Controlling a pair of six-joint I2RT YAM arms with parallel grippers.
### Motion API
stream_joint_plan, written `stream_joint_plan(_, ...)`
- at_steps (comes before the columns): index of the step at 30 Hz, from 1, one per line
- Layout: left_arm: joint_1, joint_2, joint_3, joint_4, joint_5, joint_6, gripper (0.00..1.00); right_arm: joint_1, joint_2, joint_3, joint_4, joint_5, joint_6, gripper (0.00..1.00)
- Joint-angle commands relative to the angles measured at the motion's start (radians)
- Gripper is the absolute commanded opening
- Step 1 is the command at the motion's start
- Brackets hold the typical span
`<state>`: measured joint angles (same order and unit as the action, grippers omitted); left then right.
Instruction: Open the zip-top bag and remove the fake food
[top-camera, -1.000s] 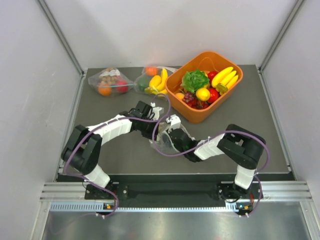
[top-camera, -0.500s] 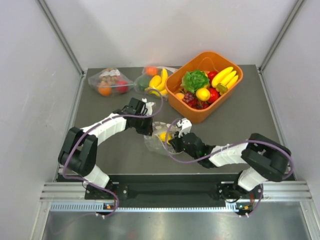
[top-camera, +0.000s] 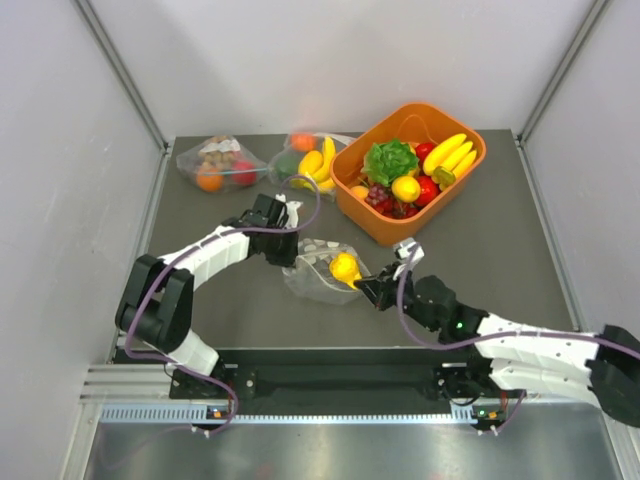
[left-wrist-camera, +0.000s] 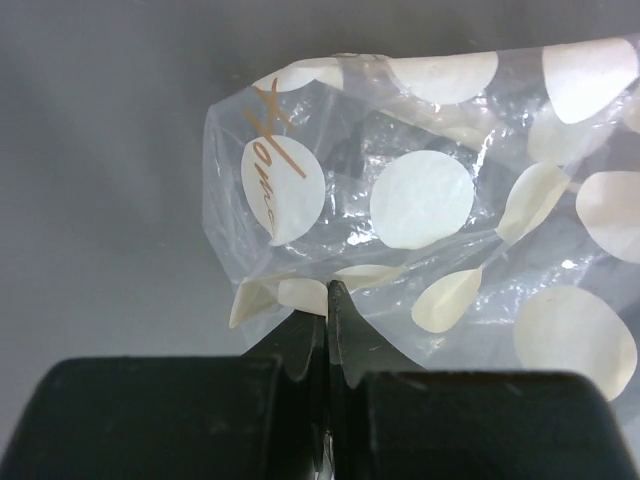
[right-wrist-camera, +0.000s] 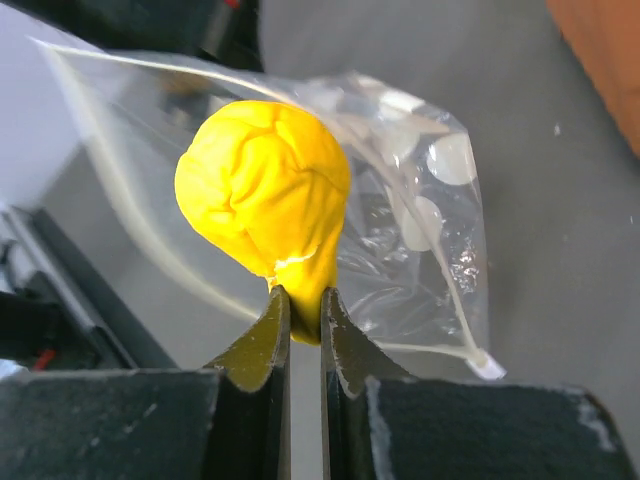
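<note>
we see the zip-top bag (top-camera: 312, 275), clear soft plastic with cream-white dots, lying crumpled on the dark table (top-camera: 500, 230), with one corner pinched in the left gripper (left-wrist-camera: 327, 295). the fake food (right-wrist-camera: 265, 190), a glossy, wrinkled yellow fruit, sits at the bag's right edge, its narrow end clamped in the right gripper (right-wrist-camera: 300, 305).
</note>
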<state>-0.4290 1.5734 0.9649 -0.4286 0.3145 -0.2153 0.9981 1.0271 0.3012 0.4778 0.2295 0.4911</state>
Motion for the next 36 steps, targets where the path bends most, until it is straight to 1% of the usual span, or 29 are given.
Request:
stream_joint_plan(1,0.018,-0.007,0.032,-0.004,-0.061,-0.016,0.00,-0.006,-0.171,-0.017,-0.071,-0.024,0.033,0.00)
stream_joint_plan(5,0.045,-0.006,0.038,-0.016,-0.124,-0.038,0.00,-0.006,-0.330,-0.005,-0.189,-0.035,0.043,0.00)
stream_joint_plan(8,0.073,-0.013,0.038,-0.016,-0.158,-0.047,0.00,-0.006,-0.412,0.012,-0.276,-0.027,0.037,0.00)
stream_joint_plan(10,0.084,-0.022,0.038,-0.016,-0.184,-0.045,0.00,-0.006,-0.446,0.022,-0.317,0.005,0.027,0.00)
stream_joint_plan(13,0.090,-0.044,0.037,-0.013,-0.201,-0.039,0.19,-0.006,-0.498,0.038,-0.389,0.040,0.007,0.00)
stream_joint_plan(15,0.090,-0.061,0.031,-0.013,-0.216,-0.038,0.40,-0.007,-0.527,0.047,-0.427,0.062,0.000,0.00)
stream_joint_plan(16,0.088,-0.076,0.032,-0.013,-0.225,-0.036,0.46,-0.007,-0.535,0.049,-0.438,0.067,-0.003,0.00)
stream_joint_plan(17,0.090,-0.084,0.032,-0.015,-0.253,-0.036,0.59,-0.007,-0.548,0.052,-0.458,0.070,-0.006,0.00)
stream_joint_plan(19,0.088,-0.107,0.032,-0.015,-0.273,-0.036,0.76,-0.007,-0.559,0.064,-0.473,0.080,-0.014,0.00)
stream_joint_plan(21,0.088,-0.131,0.034,-0.024,-0.296,-0.036,0.88,-0.007,-0.571,0.079,-0.508,0.091,-0.016,0.00)
stream_joint_plan(23,0.088,-0.153,0.034,-0.027,-0.305,-0.033,0.89,-0.007,-0.581,0.091,-0.534,0.099,-0.025,0.00)
stream_joint_plan(24,0.088,-0.179,0.034,-0.030,-0.354,-0.035,0.89,-0.007,-0.582,0.105,-0.545,0.106,-0.029,0.00)
stream_joint_plan(29,0.090,-0.274,0.015,-0.015,-0.405,-0.032,0.91,-0.007,-0.587,0.159,-0.606,0.142,-0.065,0.00)
stream_joint_plan(34,0.088,-0.380,-0.015,0.011,-0.434,-0.029,0.92,-0.010,-0.547,0.274,-0.642,0.218,-0.149,0.00)
stream_joint_plan(36,0.088,-0.418,-0.023,0.019,-0.431,-0.029,0.92,-0.027,-0.497,0.341,-0.645,0.238,-0.181,0.00)
